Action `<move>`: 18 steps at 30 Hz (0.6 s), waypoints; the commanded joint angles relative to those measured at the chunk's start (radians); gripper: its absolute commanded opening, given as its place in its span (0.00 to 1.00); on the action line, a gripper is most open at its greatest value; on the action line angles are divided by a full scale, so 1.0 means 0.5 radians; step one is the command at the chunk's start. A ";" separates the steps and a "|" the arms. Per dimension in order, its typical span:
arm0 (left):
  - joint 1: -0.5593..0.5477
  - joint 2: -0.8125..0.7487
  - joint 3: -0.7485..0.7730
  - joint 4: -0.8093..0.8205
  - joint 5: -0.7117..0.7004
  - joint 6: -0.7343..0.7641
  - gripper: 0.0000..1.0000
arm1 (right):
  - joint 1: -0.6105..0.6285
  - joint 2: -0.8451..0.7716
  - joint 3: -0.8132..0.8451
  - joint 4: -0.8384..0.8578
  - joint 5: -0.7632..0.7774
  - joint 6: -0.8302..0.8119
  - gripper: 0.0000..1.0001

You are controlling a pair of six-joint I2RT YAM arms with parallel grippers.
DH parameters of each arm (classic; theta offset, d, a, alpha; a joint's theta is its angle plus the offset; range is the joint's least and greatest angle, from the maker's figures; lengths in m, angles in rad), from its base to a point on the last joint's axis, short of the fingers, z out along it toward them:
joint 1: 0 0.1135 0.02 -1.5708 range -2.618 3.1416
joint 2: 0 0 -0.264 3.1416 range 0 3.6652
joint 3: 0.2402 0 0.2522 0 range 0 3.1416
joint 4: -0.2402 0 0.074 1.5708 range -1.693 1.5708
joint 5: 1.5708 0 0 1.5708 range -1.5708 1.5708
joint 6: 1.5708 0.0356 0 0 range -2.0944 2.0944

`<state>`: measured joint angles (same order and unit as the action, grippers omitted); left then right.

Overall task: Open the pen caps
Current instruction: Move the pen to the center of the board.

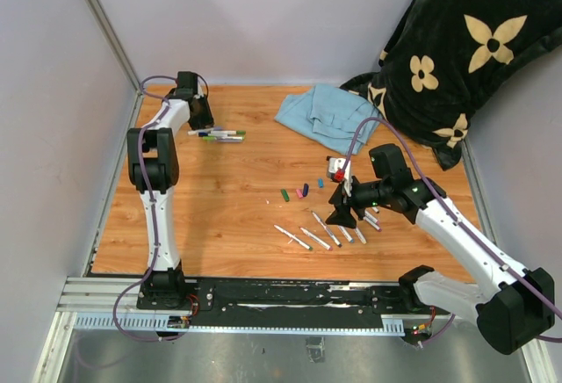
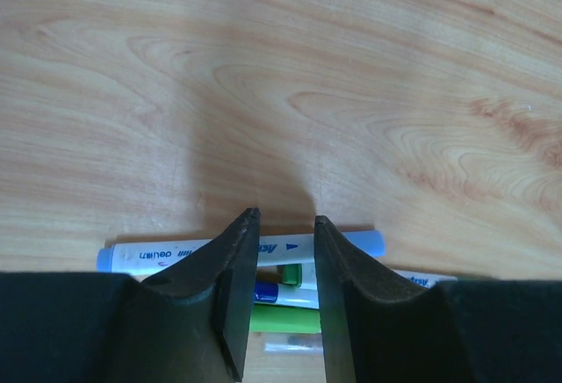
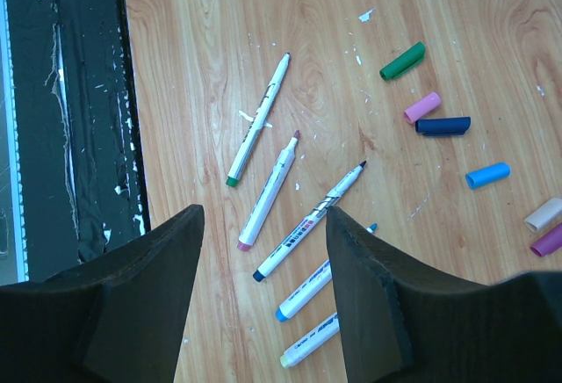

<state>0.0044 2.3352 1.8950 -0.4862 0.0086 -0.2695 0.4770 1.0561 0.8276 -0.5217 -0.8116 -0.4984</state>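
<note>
A small heap of capped markers (image 1: 219, 135) lies at the back left of the wooden table (image 1: 228, 225). My left gripper (image 1: 200, 119) hangs just over it. In the left wrist view its jaws (image 2: 286, 218) stand a narrow gap apart, and a light blue pen cap (image 2: 364, 242), a blue cap (image 2: 264, 292) and a green cap (image 2: 284, 318) show below and between them. Nothing looks clamped. My right gripper (image 3: 265, 210) is open over a row of uncapped markers (image 3: 270, 191). Loose caps lie beyond it: green (image 3: 402, 61), pink (image 3: 422, 106), dark blue (image 3: 443, 126), blue (image 3: 487, 175).
A crumpled blue cloth (image 1: 325, 111) lies at the back centre. A black flowered blanket (image 1: 457, 49) fills the back right corner. Grey walls close in the left and back sides, and a metal rail (image 1: 263, 299) runs along the near edge.
</note>
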 commanded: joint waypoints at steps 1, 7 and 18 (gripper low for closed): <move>0.013 -0.089 -0.097 -0.052 0.067 0.030 0.36 | -0.040 -0.056 0.053 -0.018 -0.046 -0.028 0.59; 0.013 -0.161 -0.191 -0.042 0.097 0.040 0.37 | -0.043 -0.066 0.053 -0.019 -0.063 -0.025 0.59; 0.013 -0.232 -0.294 -0.037 0.167 0.065 0.37 | -0.049 -0.084 0.051 -0.018 -0.079 -0.022 0.59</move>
<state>0.0044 2.2589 1.7744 -0.4763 0.0563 -0.2543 0.4767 1.0351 0.8276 -0.5217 -0.8223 -0.4984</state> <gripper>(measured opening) 0.372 0.590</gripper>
